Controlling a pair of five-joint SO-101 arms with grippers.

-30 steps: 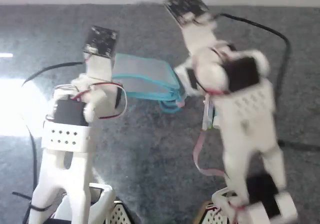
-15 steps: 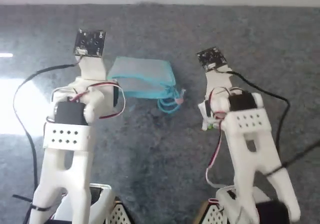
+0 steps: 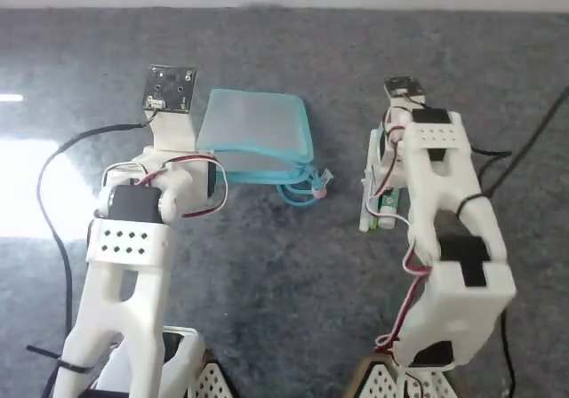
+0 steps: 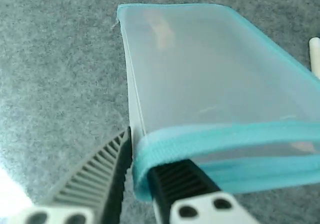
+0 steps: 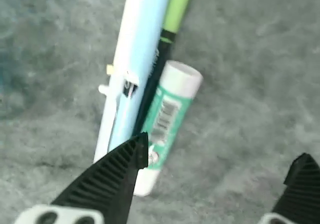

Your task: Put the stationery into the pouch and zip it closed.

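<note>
Overhead: translucent teal-edged pouch point(image 3: 253, 136) lies on grey table point(image 3: 267, 274), stationery point(image 3: 378, 204) nearby. Left wrist: left gripper point(image 4: 135, 149) clenches the pouch's zipper edge. Right wrist: right gripper point(image 5: 222, 154), jaws spread wide, hovers over pale-blue pen point(image 5: 140, 49), green pen point(image 5: 177, 4), white glue stick point(image 5: 170, 119).

The right arm point(image 3: 437, 180) hides most of the stationery point(image 3: 384, 205).

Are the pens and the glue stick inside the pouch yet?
Out. The pens and glue stick lie on the grey mat below the open right end effector, apart from the pouch.
</note>
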